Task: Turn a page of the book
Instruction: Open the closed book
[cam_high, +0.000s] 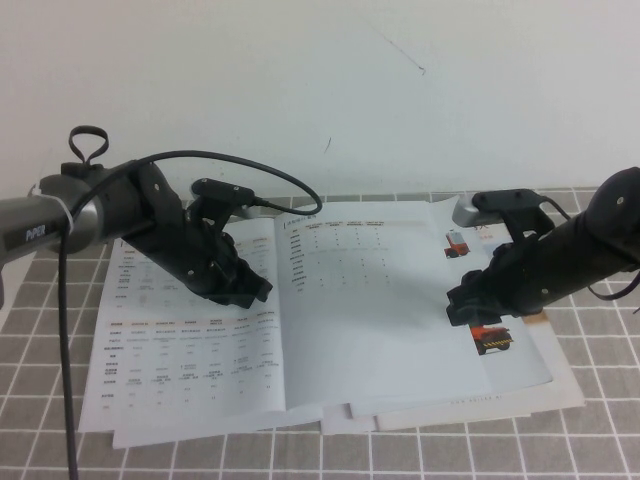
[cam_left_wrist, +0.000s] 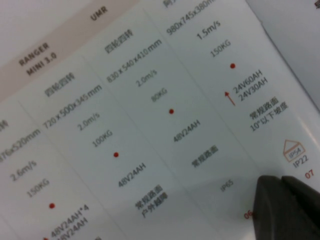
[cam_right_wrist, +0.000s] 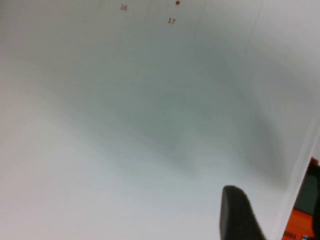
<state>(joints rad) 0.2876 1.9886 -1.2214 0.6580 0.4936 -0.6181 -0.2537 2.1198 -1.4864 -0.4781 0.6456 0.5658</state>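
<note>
The book (cam_high: 380, 300) lies open on the table, a thin white booklet with grey spec tables on both pages. My left gripper (cam_high: 255, 290) is shut and empty. Its tips press down on the left page close to the spine. In the left wrist view my left gripper (cam_left_wrist: 285, 182) rests on the printed page (cam_left_wrist: 150, 125) by the red number 06. My right gripper (cam_high: 462, 308) sits at the outer edge of the right page. In the right wrist view a dark part of it hovers over the plain white page (cam_right_wrist: 125, 100), close to the page's edge.
Larger loose sheets (cam_high: 450, 415) stick out from under the book at the front and right; one shows a red truck (cam_high: 495, 340), seen orange in the right wrist view (cam_right_wrist: 300, 220). The table (cam_high: 60, 400) has a grey tile grid. A white wall stands behind.
</note>
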